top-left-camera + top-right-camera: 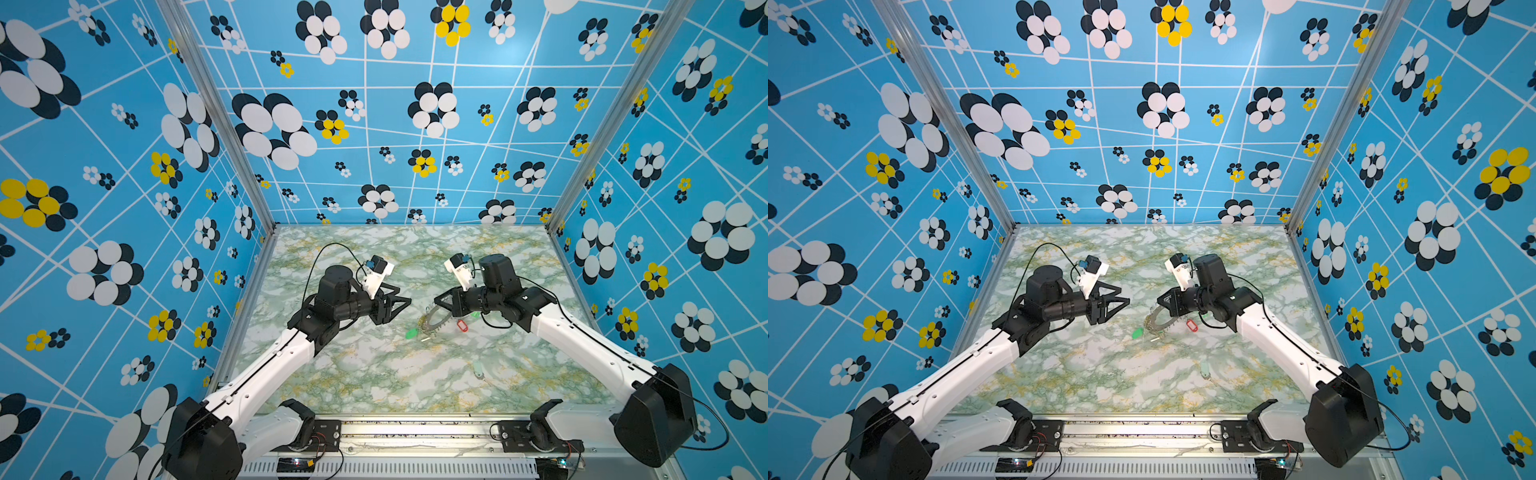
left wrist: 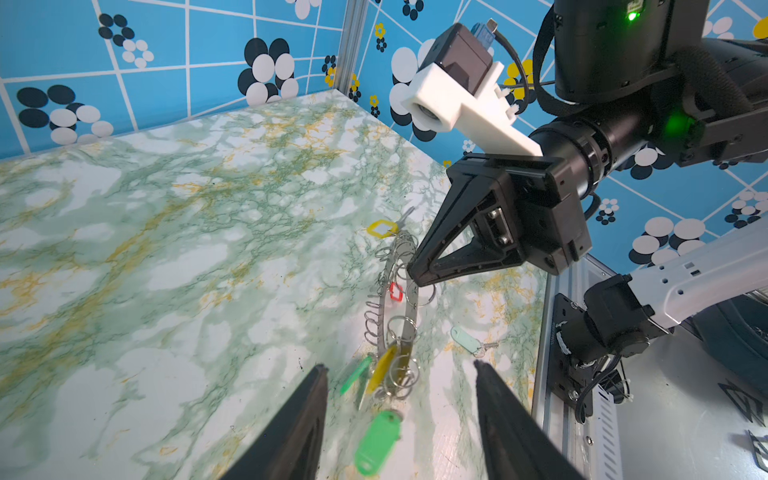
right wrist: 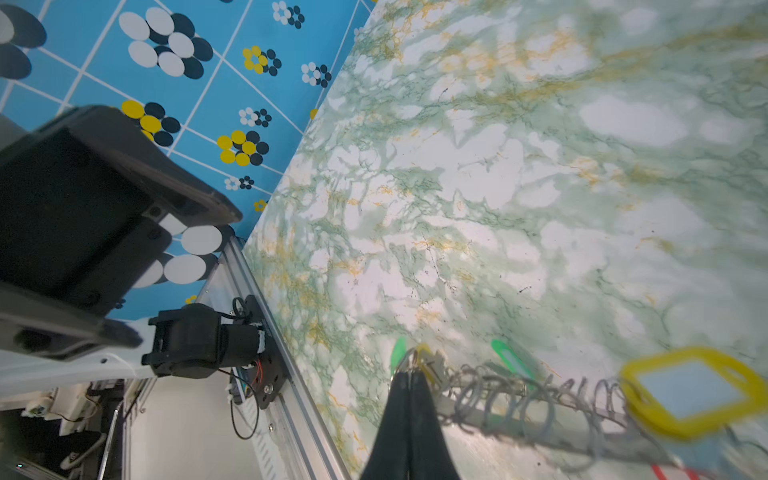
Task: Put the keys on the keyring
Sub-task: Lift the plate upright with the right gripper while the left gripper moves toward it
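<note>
The keyring [image 1: 434, 322] [image 1: 1158, 323] hangs tilted above the marble table, its rim fringed with wire loops. My right gripper [image 1: 439, 300] [image 3: 409, 370] is shut on a loop at its upper edge. Yellow tags [image 3: 690, 390] [image 2: 381, 229] and a red tag [image 1: 462, 325] [image 2: 395, 291] hang at the ring. A green-tagged key [image 1: 411, 333] [image 2: 378, 440] hangs at its lower end. A pale mint key [image 1: 478, 369] [image 2: 465, 340] lies apart, nearer the front. My left gripper [image 1: 405, 301] [image 2: 399, 365] hovers open just left of the ring, holding nothing.
Patterned blue walls close in the table [image 1: 374, 374] on three sides. An aluminium rail [image 1: 415, 428] with both arm bases runs along the front edge. The two grippers face each other closely at mid-table.
</note>
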Action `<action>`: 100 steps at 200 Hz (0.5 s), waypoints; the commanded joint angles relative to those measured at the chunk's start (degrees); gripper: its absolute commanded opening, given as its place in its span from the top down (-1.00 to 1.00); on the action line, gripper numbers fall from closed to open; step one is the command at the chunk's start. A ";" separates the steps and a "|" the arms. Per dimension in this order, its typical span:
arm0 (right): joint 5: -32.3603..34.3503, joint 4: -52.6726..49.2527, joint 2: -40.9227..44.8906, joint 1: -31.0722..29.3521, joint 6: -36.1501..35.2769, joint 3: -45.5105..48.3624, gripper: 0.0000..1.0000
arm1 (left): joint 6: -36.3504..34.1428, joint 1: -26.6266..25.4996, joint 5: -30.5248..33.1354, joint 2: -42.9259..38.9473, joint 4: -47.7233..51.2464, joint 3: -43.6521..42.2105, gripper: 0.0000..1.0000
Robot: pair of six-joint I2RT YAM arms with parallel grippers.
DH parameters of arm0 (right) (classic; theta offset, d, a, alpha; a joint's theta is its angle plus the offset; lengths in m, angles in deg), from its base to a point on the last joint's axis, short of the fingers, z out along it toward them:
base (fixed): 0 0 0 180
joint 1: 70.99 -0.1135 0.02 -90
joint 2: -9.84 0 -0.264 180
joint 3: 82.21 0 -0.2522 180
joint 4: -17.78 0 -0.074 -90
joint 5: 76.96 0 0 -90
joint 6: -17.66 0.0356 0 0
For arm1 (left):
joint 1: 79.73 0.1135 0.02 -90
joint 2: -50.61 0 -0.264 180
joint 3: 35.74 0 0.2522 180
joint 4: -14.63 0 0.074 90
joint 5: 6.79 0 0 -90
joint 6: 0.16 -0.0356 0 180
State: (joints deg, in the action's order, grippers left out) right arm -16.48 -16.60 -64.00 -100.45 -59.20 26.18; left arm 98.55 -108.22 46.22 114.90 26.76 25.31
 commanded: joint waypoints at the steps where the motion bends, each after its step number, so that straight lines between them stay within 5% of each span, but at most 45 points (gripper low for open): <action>1: 0.10 -4.16 2.99 -0.26 -7.53 -0.74 1.00 | -2.18 -0.36 -3.40 1.23 2.36 2.90 -0.16; 100: -12.00 11.11 11.28 -0.26 -4.56 1.79 1.00 | -5.55 -3.72 -14.33 8.77 4.56 11.72 0.21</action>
State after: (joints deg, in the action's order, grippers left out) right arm -22.93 -12.25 -54.34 -100.49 -65.12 27.98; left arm 94.39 -111.35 35.18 122.99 30.70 34.59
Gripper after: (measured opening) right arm 0.044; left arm 0.428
